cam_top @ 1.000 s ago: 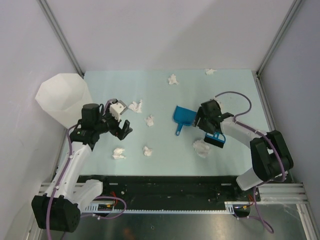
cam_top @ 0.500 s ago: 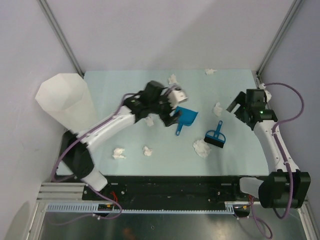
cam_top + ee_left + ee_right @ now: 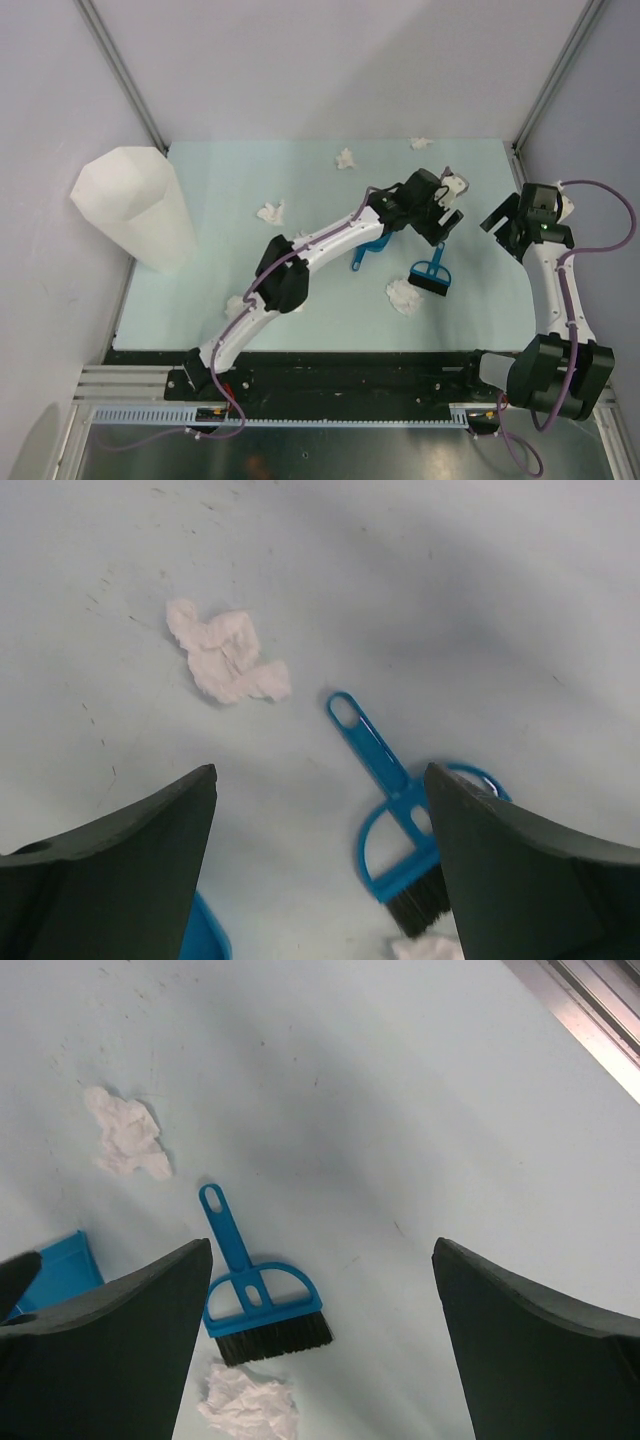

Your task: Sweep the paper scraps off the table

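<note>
Claws on both arms are spread wide, nothing in either as far as I can see. The left claw hangs just far of the small blue plastic hand brush, and the right claw is near the right edge. Crumpled white paper scraps lie scattered over the pale mint-green bench, one just beside the bristles.

Pretty plain setup here: pale grey back wall, left wall and right wall in the same grey, metal posts running up both back corners, brushed metal sheet along the near edge. Light's soft, shadows faint.
</note>
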Controlling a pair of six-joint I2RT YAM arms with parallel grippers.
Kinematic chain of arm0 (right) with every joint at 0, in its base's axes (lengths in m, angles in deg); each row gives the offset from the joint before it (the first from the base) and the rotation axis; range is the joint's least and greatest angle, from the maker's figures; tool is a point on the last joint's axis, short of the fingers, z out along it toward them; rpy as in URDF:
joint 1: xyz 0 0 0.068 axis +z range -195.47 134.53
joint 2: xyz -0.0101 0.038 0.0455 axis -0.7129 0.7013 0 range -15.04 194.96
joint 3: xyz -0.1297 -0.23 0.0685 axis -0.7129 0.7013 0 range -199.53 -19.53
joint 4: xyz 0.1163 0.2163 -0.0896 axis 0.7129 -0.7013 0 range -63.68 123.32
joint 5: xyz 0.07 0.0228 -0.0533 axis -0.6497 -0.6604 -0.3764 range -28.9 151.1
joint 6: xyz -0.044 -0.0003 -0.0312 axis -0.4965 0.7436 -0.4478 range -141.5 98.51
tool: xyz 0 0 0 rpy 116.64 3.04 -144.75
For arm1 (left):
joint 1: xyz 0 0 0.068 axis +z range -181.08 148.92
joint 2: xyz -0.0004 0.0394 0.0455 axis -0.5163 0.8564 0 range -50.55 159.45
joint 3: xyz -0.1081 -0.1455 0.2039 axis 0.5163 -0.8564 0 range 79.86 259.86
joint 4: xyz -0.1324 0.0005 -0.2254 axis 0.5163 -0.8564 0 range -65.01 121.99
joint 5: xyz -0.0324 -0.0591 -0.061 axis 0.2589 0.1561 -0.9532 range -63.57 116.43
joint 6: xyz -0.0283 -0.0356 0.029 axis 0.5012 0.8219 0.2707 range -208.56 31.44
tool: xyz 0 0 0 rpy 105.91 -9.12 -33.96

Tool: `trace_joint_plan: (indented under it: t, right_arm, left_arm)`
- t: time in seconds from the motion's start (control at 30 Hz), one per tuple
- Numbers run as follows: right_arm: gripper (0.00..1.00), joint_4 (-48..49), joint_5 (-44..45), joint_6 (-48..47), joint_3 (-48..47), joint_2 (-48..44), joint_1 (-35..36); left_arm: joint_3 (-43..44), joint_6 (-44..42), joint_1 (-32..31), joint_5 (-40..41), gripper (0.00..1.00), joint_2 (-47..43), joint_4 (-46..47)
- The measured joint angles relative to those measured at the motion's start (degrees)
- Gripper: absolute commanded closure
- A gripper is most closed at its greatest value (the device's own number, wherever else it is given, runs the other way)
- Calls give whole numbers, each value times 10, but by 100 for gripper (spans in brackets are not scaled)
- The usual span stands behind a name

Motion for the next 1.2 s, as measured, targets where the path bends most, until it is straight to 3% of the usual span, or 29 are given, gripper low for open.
trace_joint_plan:
  t: [0.17,0.57,0.67,0.83,1.03,1.13,1.2]
  right_arm:
    - [7,-1,8,-5,9,-2,0]
    - [8,7,-8,-7,57,-13,28]
    - [8,8,-10,-8,71,-12,28]
    - [8,8,-9,-13,85,-28,28]
    - [7,4,-8,-20,89,-69,24]
    - [7,4,-11,-24,89,-86,17]
    - [7,4,-18,-28,89,-97,13]
  left_arm:
    - [69,20,-5,37,9,59,-2]
    - [69,28,-36,49,10,120,-2]
    - [55,23,-41,57,15,129,0]
    - [34,20,-50,66,39,128,26]
    - [-59,12,-57,62,49,80,70]
    - [-128,2,-57,51,59,37,75]
    - [-154,-5,-57,41,75,21,75]
